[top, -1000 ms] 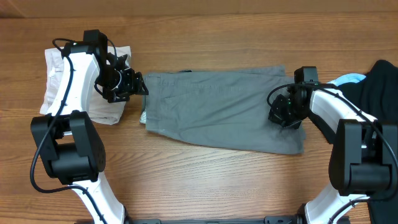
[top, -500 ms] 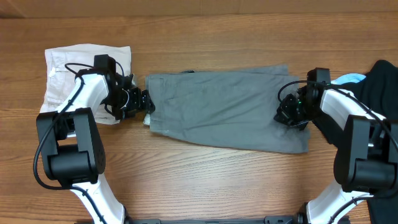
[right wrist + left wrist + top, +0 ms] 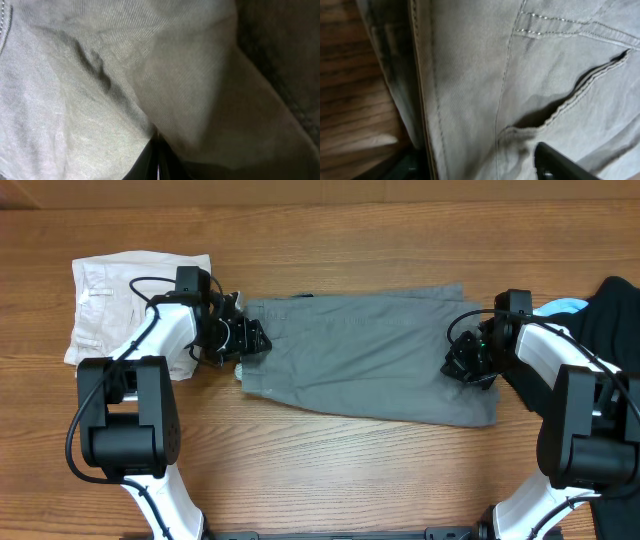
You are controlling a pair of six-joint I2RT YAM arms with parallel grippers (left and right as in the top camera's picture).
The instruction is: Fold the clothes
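Both arms at the ends of the grey shorts (image 3: 360, 365), which lie flat across the middle of the table (image 3: 330, 470).

The right gripper (image 3: 466, 368) rests on the shorts' end nearest the table's right edge, and the right wrist view shows its fingers pressed together on a pinch of grey cloth. The left gripper (image 3: 252, 340) is at the waistband end with its fingers spread. The waistband edge runs between them, and one dark fingertip (image 3: 555, 162) lies over the cloth below a pocket opening (image 3: 560, 107). Farther back, cream shorts (image 3: 110, 295) lie folded toward the far left corner. A black garment (image 3: 615, 305) sits at the right edge with a light-blue garment (image 3: 562, 307) peeking out beside it.
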